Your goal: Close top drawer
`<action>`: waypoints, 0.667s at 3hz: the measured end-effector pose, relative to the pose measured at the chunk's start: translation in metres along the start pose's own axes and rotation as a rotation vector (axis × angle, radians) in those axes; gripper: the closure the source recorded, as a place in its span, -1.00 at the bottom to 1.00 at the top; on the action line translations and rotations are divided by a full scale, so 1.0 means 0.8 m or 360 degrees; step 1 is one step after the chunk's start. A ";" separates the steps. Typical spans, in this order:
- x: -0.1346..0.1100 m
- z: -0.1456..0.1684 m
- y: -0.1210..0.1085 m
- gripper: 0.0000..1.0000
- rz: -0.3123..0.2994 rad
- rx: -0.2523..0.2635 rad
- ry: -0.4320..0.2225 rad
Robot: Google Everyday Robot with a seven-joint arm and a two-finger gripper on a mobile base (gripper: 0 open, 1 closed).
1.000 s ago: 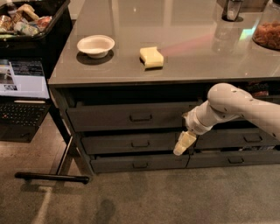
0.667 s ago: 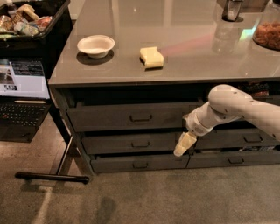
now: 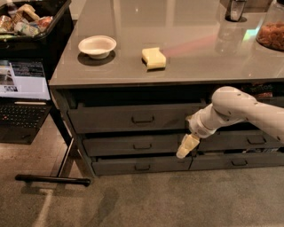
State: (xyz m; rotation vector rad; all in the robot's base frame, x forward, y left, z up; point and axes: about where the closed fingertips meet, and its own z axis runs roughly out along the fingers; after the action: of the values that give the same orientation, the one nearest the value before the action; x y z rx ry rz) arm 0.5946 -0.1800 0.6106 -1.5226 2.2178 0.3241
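The top drawer (image 3: 133,117) is the wide dark grey drawer on the left under the counter, with a small bail handle (image 3: 143,119) at its centre. Its front stands a little proud of the frame, with a dark gap above it. My white arm reaches in from the right, and the gripper (image 3: 186,146) hangs pointing down, at the right end of that drawer's front and in front of the middle drawer (image 3: 133,145).
On the grey counter (image 3: 186,62) lie a white bowl (image 3: 97,45), a yellow sponge (image 3: 154,57), a cup (image 3: 235,9) and a snack jar (image 3: 271,31). A laptop (image 3: 20,95) and a black bin of snacks (image 3: 24,20) stand at left. A black stand foot (image 3: 53,179) lies on the carpet.
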 end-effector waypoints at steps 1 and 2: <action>-0.017 0.008 -0.012 -1.00 -0.0068 0.0007 -0.0027; -0.017 0.008 -0.011 -1.00 -0.0068 0.0007 -0.0027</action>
State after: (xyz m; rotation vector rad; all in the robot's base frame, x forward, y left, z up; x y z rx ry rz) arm 0.6083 -0.1696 0.6117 -1.5570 2.1683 0.3178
